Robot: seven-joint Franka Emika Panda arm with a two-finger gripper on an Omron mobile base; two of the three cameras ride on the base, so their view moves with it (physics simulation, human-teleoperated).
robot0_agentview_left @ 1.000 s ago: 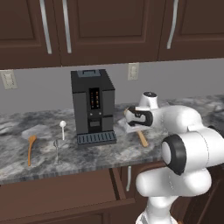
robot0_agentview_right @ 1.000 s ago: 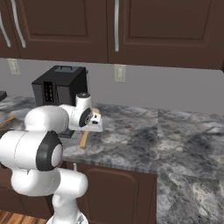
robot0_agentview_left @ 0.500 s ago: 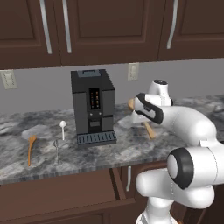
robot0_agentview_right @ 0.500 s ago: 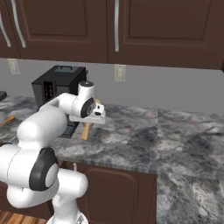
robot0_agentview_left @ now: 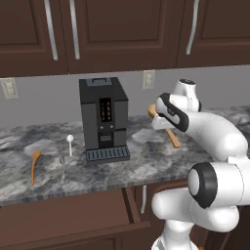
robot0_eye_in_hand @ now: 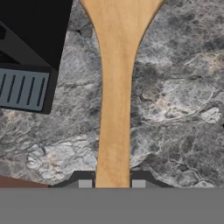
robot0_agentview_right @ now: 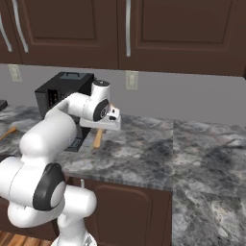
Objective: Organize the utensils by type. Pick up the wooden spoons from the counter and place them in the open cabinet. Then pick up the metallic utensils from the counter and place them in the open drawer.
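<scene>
My gripper point(robot0_agentview_left: 163, 120) point(robot0_agentview_right: 104, 126) point(robot0_eye_in_hand: 112, 183) is shut on the handle of the large wooden spoon point(robot0_agentview_left: 171, 135) point(robot0_agentview_right: 98, 138) point(robot0_eye_in_hand: 113, 109), which hangs over the marbled counter point(robot0_agentview_left: 146, 163) point(robot0_agentview_right: 144, 153) just right of the black coffee machine. The smaller wooden spoon point(robot0_agentview_left: 34, 167) point(robot0_agentview_right: 7, 132) lies at the counter's left end. Two metallic utensils lie near it: a small-bowled spoon point(robot0_agentview_left: 70, 144) and a thin grey piece point(robot0_agentview_left: 63, 167). The open drawer point(robot0_agentview_left: 68, 219) juts out below the counter on the left. The open cabinet is out of view.
A black coffee machine point(robot0_agentview_left: 104, 119) point(robot0_agentview_right: 60, 98) point(robot0_eye_in_hand: 30, 52) stands between the held spoon and the other utensils. Dark wall cabinets point(robot0_agentview_left: 122, 29) with shut doors hang above. A wall outlet point(robot0_agentview_left: 148, 79) sits behind the hand.
The hand has risen from the counter and moved slightly right with the large wooden spoon in it, and the elbow has sunk lower. The other utensils stay put.
</scene>
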